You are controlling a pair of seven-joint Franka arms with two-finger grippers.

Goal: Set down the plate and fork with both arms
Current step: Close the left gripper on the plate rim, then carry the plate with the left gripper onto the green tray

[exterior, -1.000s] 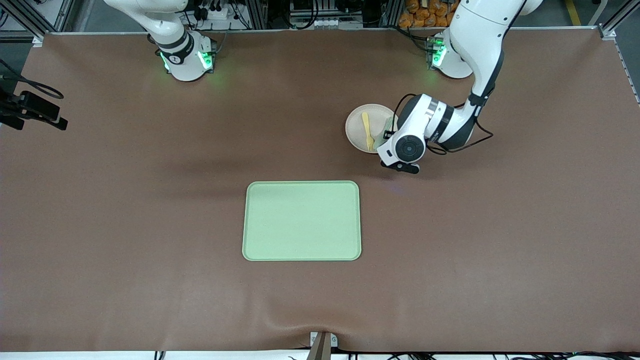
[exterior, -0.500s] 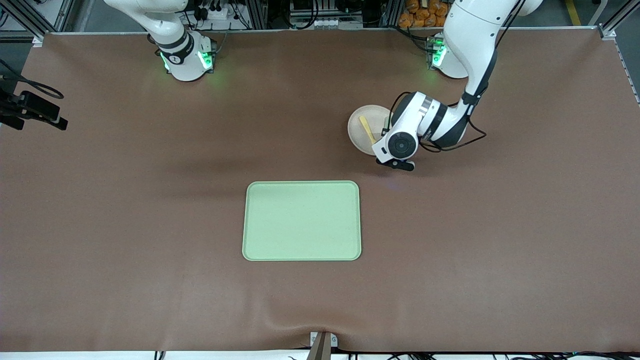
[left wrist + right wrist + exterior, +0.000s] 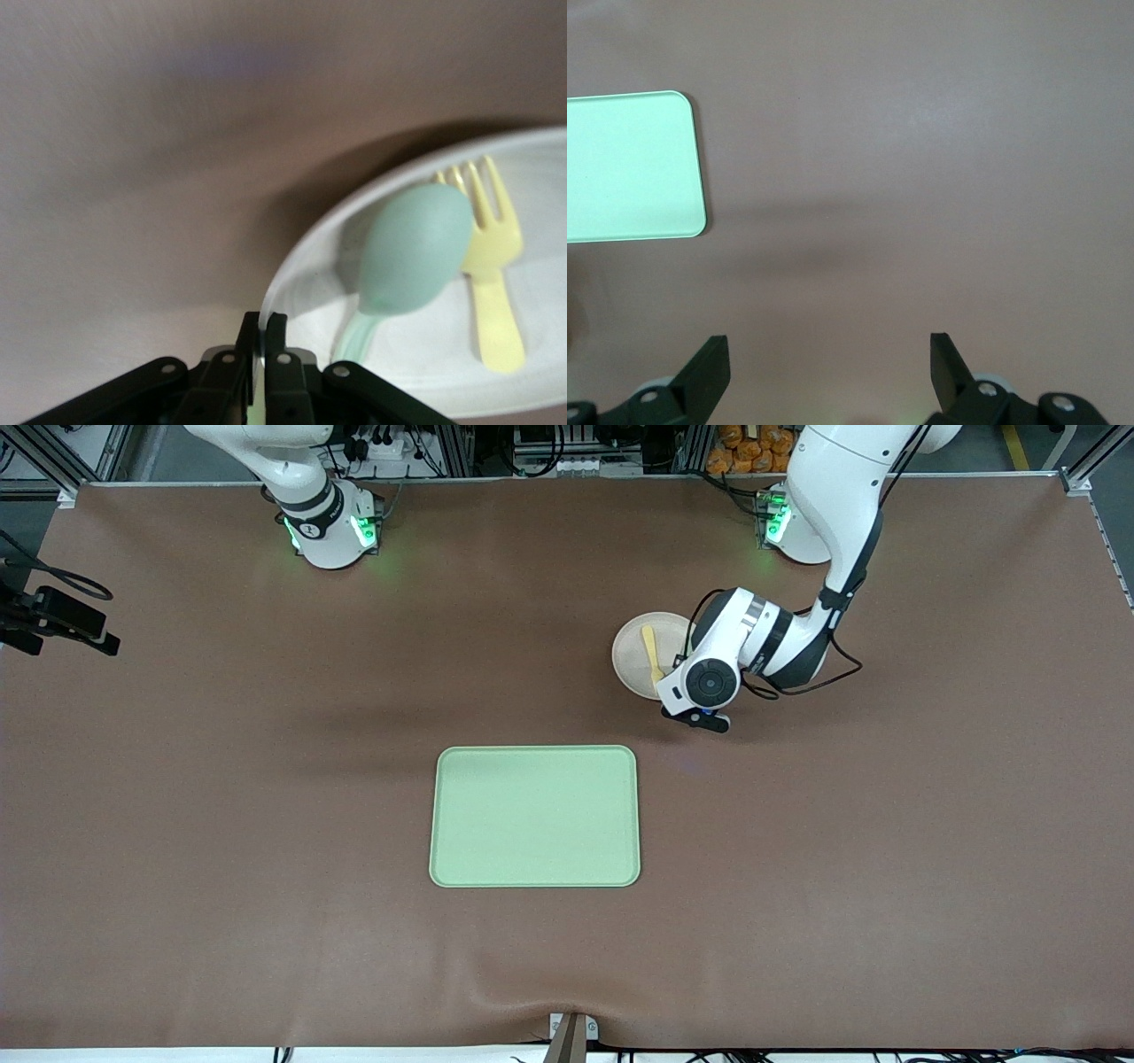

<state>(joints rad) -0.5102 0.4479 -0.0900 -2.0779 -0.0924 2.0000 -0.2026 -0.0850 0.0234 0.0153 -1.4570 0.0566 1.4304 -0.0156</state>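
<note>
The pale beige-pink plate lies toward the left arm's end of the table, between the tray and the robots' bases. The yellow fork rests on it. In the left wrist view the fork lies beside a pale green spoon on the plate. My left gripper is shut on the plate's rim, and a dark shadow shows under that rim. The left arm's wrist hides the grip in the front view. My right gripper hangs open over bare table, holding nothing.
The rectangular light-green tray lies mid-table, nearer the front camera than the plate; one end of the tray shows in the right wrist view. My black right gripper juts in at the right arm's end of the table.
My left gripper's jaws have closed onto the plate's rim. The plate and the left wrist shifted slightly toward the right arm's end, and the fork turned a little. The right arm has not moved.
</note>
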